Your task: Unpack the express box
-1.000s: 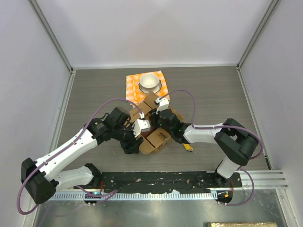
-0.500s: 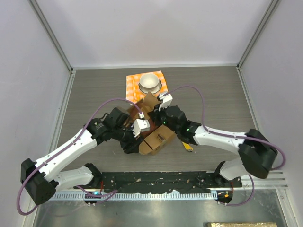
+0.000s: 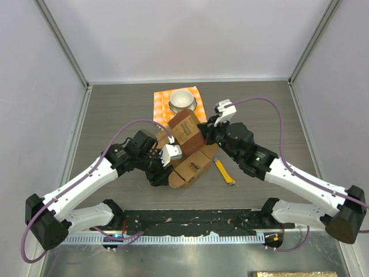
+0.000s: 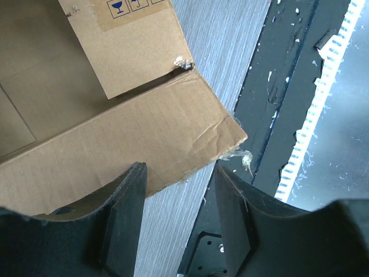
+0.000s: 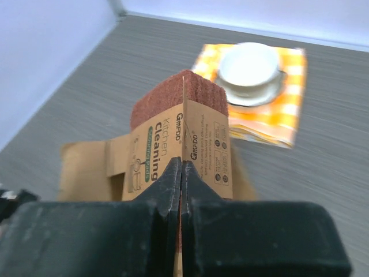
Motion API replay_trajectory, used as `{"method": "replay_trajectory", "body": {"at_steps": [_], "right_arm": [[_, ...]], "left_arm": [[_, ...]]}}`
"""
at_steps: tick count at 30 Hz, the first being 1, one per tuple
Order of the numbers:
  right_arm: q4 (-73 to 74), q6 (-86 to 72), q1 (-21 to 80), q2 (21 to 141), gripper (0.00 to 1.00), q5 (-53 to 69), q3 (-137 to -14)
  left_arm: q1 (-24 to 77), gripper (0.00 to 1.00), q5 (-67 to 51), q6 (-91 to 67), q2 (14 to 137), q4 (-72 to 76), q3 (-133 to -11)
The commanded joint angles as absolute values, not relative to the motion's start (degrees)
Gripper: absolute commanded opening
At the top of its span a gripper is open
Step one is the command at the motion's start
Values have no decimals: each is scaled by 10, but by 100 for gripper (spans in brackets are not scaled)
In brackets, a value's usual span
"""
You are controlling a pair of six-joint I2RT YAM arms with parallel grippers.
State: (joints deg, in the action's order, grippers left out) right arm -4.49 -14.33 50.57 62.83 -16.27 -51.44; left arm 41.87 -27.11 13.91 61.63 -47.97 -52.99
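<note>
Cardboard first, from the top view: the express box (image 3: 190,167) sits mid-worktop (image 3: 115,109) with its flaps open, its long axis running roughly 8 to 2 o'clock. My left hand (image 3: 163,173) is against the box's 9 o'clock end, so it is the nearer of the two. My right hand (image 3: 202,131) reaches in over the box's 12 o'clock side, carrying a reddish-brown block (image 3: 185,128) above the flaps. A bowl (image 3: 182,99) on a checked cloth (image 3: 162,103) lies beyond at 12 o'clock, and a yellow tool (image 3: 224,172) lies beside the box at 3 o'clock.

Left wrist view: the left hand (image 4: 179,213) has its jaws apart, straddling a torn lower edge of the box (image 4: 144,133) without pinching it.

Right wrist view: the right hand (image 5: 181,167) is clamped flat on the block's (image 5: 179,109) tan label sleeve. The box (image 5: 86,164) shows behind and below at 8 o'clock. I judge the block now wants carrying away from the box, which lies under it.
</note>
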Motion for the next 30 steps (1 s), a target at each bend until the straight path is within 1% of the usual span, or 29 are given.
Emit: {"method": "replay_trajectory", "body": {"at_steps": [1, 3, 7, 12, 14, 15, 19, 20, 22, 23, 24, 25, 26, 27, 28, 29, 30], "right_arm": [[66, -128, 468, 560, 1, -276, -526], [90, -145, 422, 525, 1, -285, -512], [126, -166, 341, 497, 1, -292, -459], [99, -212, 230, 533, 1, -201, -402], [77, -221, 205, 558, 1, -171, -376], [61, -234, 187, 566, 1, -157, -371], [49, -262, 169, 615, 1, -170, -359], [50, -264, 169, 622, 1, -177, -359], [68, -269, 169, 644, 1, -205, -366], [101, -269, 169, 653, 3, -213, -373], [118, -265, 169, 662, 19, -218, -391], [134, -267, 169, 671, 29, -232, -399], [165, -268, 169, 678, 36, -236, -405], [181, -272, 169, 676, 50, -243, -419], [195, -275, 169, 671, 58, -243, -425], [217, -276, 170, 649, 79, -239, -431], [225, -276, 170, 635, 87, -233, -440]], "left_arm": [[416, 53, -285, 138, 605, -477, -533], [416, 53, -289, 136, 604, -478, -536], [416, 55, -298, 149, 606, -493, -550], [417, 60, -292, 169, 620, -525, -577], [417, 63, -288, 175, 628, -534, -594], [416, 68, -280, 176, 636, -538, -609], [416, 76, -272, 171, 670, -561, -660], [416, 90, -272, 171, 681, -569, -672], [416, 98, -269, 173, 702, -591, -711], [415, 100, -266, 173, 705, -592, -722], [415, 100, -262, 170, 707, -585, -743], [414, 100, -252, 165, 708, -581, -755], [413, 100, -251, 163, 712, -581, -766], [412, 100, -244, 158, 717, -584, -800], [410, 100, -233, 155, 735, -589, -824], [407, 100, -226, 151, 750, -608, -882], [404, 100, -217, 143, 764, -618, -914]]}}
